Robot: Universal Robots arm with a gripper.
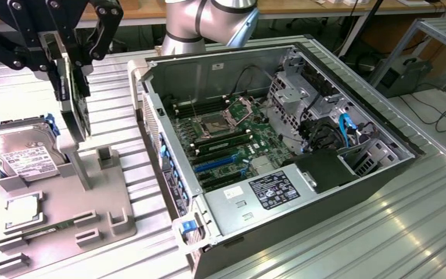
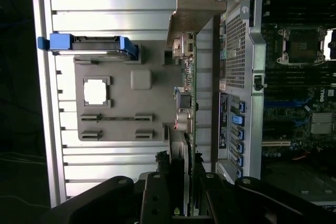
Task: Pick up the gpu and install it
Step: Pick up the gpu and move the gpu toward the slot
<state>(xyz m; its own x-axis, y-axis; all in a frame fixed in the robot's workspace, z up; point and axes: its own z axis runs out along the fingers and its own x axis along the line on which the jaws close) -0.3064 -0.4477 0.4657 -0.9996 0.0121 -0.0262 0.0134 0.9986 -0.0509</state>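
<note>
GPU (image 1: 77,110) pinched tight in the gripper (image 1: 72,63) over the gray tray (image 1: 103,195) — hanging upright, probably to match slots in the open case (image 1: 200,72).

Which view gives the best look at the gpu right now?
The wrist view: the gpu runs edge-on from the gripper, its silver bracket plain to see. The exterior view shows it as a dark upright slab held in the gripper, over the grey fixture.

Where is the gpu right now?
On the exterior view's left, the gpu hangs upright in the gripper over the gray parts holder, between the hard drive and the open computer case.
</note>
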